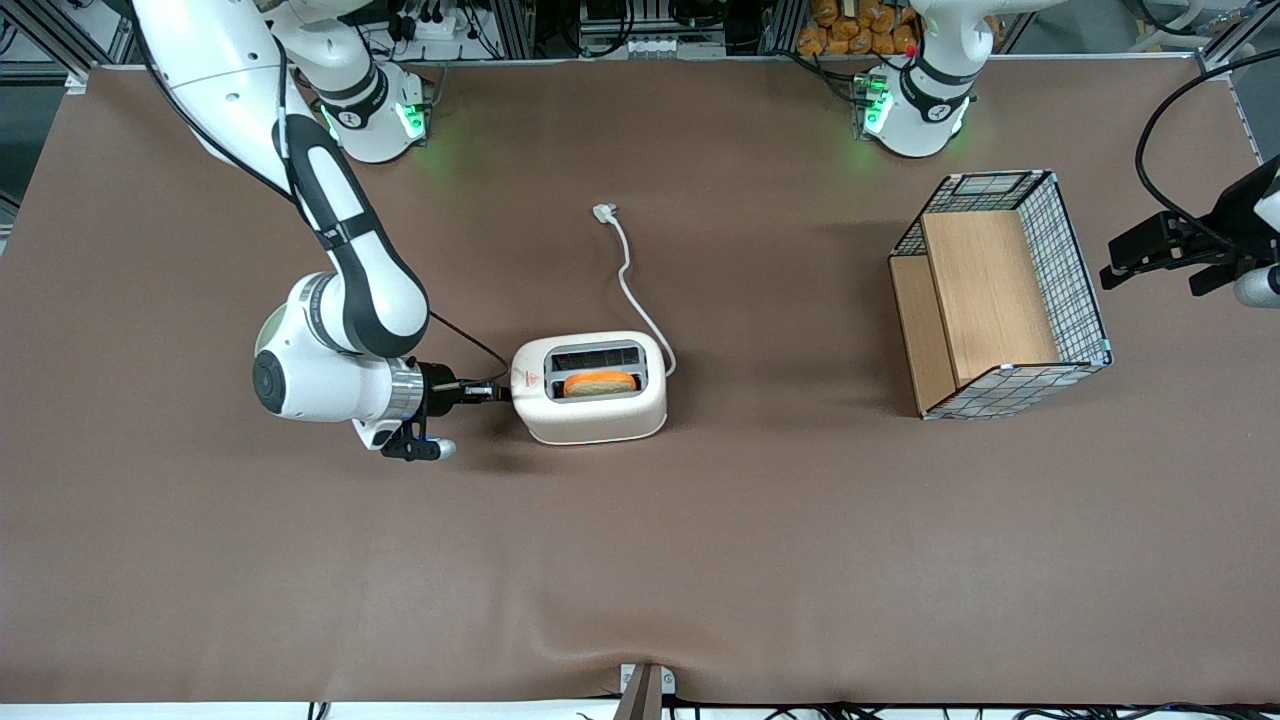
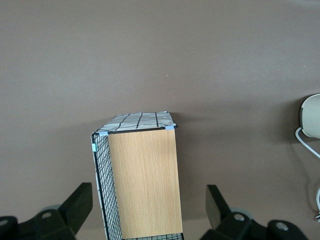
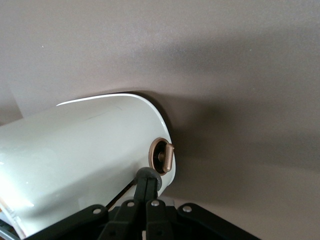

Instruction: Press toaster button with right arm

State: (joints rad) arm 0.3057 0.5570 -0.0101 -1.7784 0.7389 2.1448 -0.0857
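Observation:
The cream-white toaster (image 1: 590, 388) stands near the middle of the table, with a slice of toast (image 1: 598, 382) in the slot nearer the front camera. My right arm (image 1: 340, 270) reaches down to it. Its gripper (image 1: 499, 392) slants steeply down at the toaster's narrow end, fingers shut together. In the right wrist view the shut gripper (image 3: 148, 182) touches the small round grey toaster button (image 3: 148, 173) on the toaster (image 3: 85, 150). A brown round dial (image 3: 162, 154) sits just beside that button. Nothing is held between the fingers.
The toaster's white cord (image 1: 630, 285) runs away from the front camera to a loose plug (image 1: 605, 211). A wire-mesh wooden basket (image 1: 1000, 295) lies toward the parked arm's end of the table; the left wrist view shows it (image 2: 142, 180) and the toaster's edge (image 2: 311, 117).

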